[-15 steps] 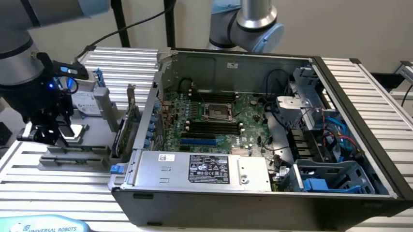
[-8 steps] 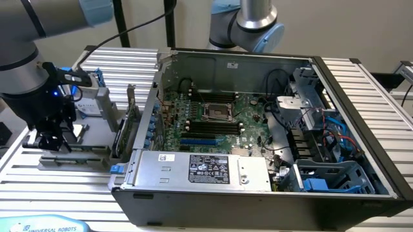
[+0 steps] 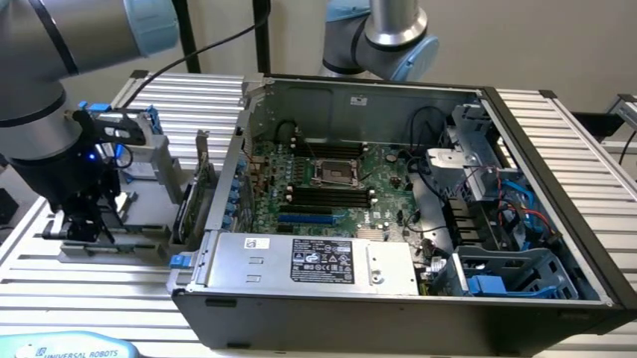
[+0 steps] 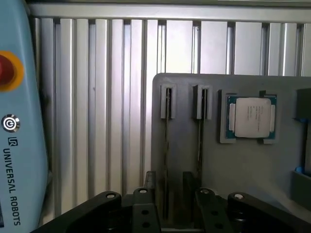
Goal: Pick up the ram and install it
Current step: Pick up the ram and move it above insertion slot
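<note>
Ribbed aluminium tabletop [image 4: 112,97]; thin upright ram [image 4: 167,145] between black end effector [image 4: 168,188] fingers [image 4: 188,182]

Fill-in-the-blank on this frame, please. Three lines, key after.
The pendant's round button is ___.
The gray holder carries ___ ram sticks on edge.
The gripper hangs over the stick farther from the ___, jaws open.
Missing: red; two; CPU.
</note>
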`<state>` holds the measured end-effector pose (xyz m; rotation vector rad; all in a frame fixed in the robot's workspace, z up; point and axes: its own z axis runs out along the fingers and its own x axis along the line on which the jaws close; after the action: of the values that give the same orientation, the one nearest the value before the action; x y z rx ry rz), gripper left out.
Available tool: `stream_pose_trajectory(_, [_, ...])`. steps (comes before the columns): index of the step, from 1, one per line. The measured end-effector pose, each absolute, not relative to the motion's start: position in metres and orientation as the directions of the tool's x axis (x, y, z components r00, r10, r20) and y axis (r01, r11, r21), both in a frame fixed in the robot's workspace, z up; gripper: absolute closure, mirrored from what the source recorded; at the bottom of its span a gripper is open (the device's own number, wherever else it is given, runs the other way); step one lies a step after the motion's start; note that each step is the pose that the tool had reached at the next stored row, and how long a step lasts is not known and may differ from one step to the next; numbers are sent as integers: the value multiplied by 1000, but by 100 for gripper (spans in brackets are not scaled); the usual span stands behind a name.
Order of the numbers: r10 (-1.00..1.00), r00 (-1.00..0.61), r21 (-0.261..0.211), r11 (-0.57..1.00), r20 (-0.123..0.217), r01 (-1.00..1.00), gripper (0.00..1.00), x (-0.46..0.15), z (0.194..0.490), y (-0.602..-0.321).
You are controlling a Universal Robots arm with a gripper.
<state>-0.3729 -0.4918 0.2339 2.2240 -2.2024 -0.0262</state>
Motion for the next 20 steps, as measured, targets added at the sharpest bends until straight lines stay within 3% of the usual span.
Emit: stream_pose_trajectory(20, [-999,37,20,-37,-9,-999,64,-376,205,-493])
